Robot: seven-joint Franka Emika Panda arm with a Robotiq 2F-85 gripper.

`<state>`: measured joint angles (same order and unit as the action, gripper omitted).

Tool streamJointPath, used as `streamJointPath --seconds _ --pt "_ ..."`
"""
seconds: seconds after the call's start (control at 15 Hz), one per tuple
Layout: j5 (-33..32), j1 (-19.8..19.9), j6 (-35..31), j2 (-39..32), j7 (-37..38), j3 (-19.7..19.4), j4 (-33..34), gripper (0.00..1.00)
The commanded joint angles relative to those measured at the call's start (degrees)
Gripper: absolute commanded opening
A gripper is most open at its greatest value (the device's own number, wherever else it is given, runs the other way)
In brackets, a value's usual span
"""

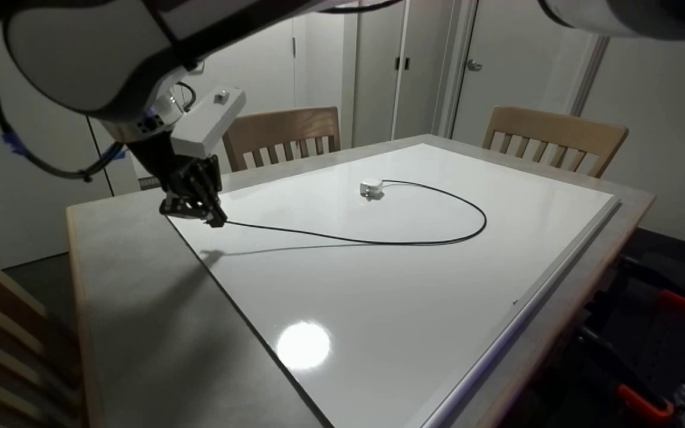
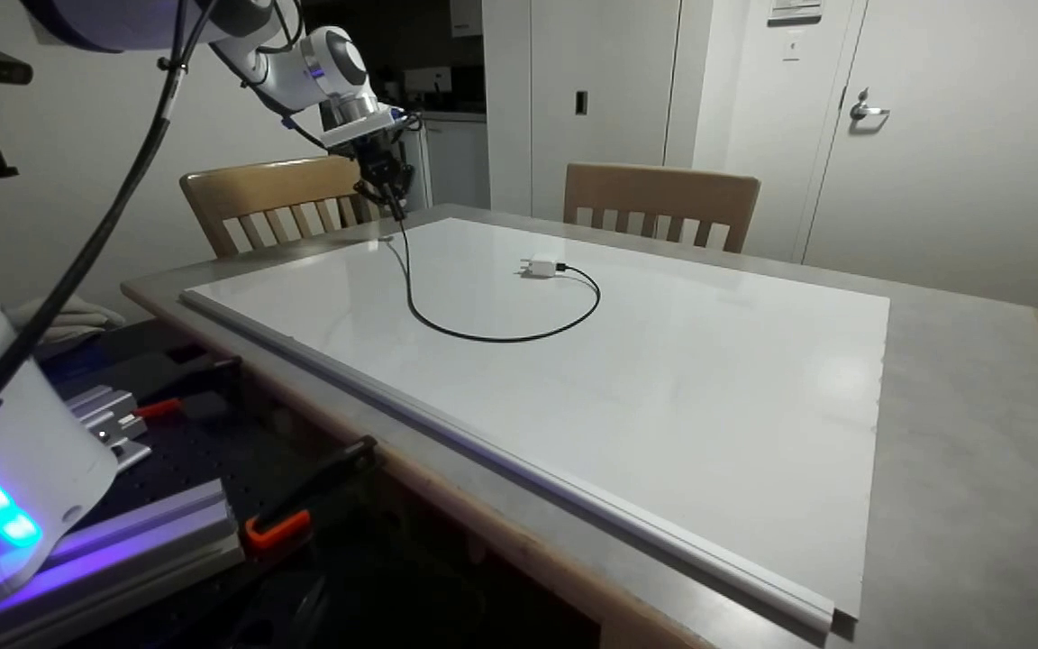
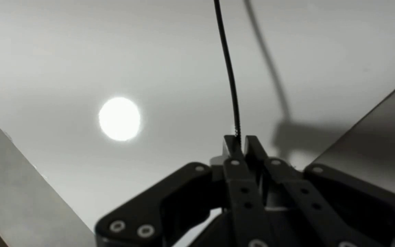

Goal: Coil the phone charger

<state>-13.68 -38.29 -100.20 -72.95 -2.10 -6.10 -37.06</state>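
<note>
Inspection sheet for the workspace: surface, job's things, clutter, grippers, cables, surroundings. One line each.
Surface: whiteboard flat on a grey table; bright glare on it.
Job's things: black charger cable in one open bend, not coiled; one end in a white adapter on the board.
Clutter: clamps with orange parts and metal bars by the robot base.
Grippers: one gripper, shut on the charger cable, raised off the board; cable end there unclear.
Cables: thick black arm cables hang apart from the charger cable.
Surroundings: wooden chairs at the table, white door in the background.
</note>
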Motion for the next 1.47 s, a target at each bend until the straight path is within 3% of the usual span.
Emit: streamJointPath --seconds 0.0,0.4,0.87,0.93,1.33,1.4 --pt "0.60 1.62 0.74 2.89 6.64 -1.31 -4.58 0.02" --pt "0.94 3.48 -0.93 5.65 21.91 -2.65 -10.87 0.02" --pt "1.36 4.16 -8.71 14.31 43.47 -4.57 -26.70 0.02" --pt "0.62 4.73 -5.90 8.28 39.99 -4.11 -17.49 0.09" --pt "0.62 4.52 -6.94 11.79 43.19 -4.21 -22.62 0.09" --pt "0.62 4.48 -7.05 11.81 43.24 -4.21 -22.75 0.02"
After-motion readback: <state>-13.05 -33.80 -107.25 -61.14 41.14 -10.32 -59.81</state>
